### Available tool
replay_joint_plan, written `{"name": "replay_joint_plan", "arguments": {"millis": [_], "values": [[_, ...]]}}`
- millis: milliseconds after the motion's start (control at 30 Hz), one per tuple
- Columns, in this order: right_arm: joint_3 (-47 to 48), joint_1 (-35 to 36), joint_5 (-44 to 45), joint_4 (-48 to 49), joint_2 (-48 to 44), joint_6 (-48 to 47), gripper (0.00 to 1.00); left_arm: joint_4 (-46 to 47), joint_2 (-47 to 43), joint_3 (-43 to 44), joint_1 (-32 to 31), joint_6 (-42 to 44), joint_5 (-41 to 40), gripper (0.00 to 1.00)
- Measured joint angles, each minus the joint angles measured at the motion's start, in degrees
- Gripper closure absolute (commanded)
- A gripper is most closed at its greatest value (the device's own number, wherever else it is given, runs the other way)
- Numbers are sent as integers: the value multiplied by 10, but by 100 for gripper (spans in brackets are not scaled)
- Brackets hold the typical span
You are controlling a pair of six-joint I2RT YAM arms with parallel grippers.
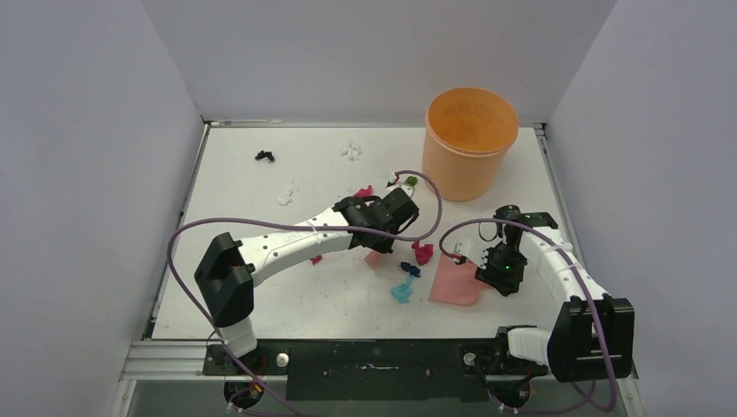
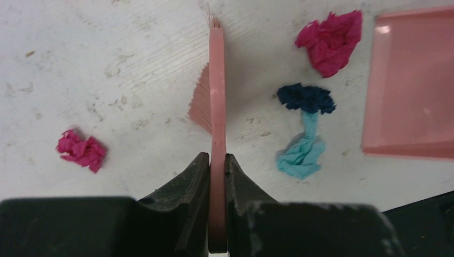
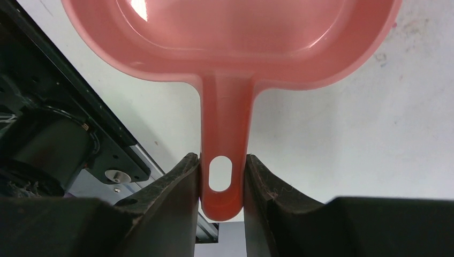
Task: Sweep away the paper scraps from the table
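Left gripper (image 2: 217, 159): I see its jaws clamped on the flat handle of the pink hand brush (image 2: 217, 80). The brush is held edge-on over the table (image 2: 107, 64), with its bristles turned toward a lone magenta scrap (image 2: 81, 151). Right gripper (image 3: 222, 160): its jaws are pinched on the handle of the pink dustpan (image 3: 230, 48), at the hanging hole. Between brush and dustpan lie a larger magenta scrap (image 2: 331, 42), a dark blue scrap (image 2: 306, 98) and a light blue scrap (image 2: 302, 152), the last two touching. From overhead I make out a black scrap (image 1: 264, 156) and a white scrap (image 1: 351, 151) near the far edge. A second white scrap (image 1: 286, 195) lies nearer the arms, and a green scrap (image 1: 409, 181) sits near the orange bucket (image 1: 469, 139).
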Motion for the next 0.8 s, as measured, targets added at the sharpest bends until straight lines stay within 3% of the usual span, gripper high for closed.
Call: {"name": "replay_joint_plan", "arguments": {"millis": [233, 467, 600, 800], "values": [[28, 34, -16, 12, 49, 43, 95, 96, 72, 57, 9, -9, 99, 100], [35, 36, -19, 34, 64, 61, 95, 140, 79, 64, 3, -48, 169, 100], [32, 36, -24, 47, 63, 64, 95, 147, 66, 63, 1, -69, 197, 100], [17, 36, -47, 62, 36, 66, 95, 160, -24, 23, 0, -90, 224, 100]]}}
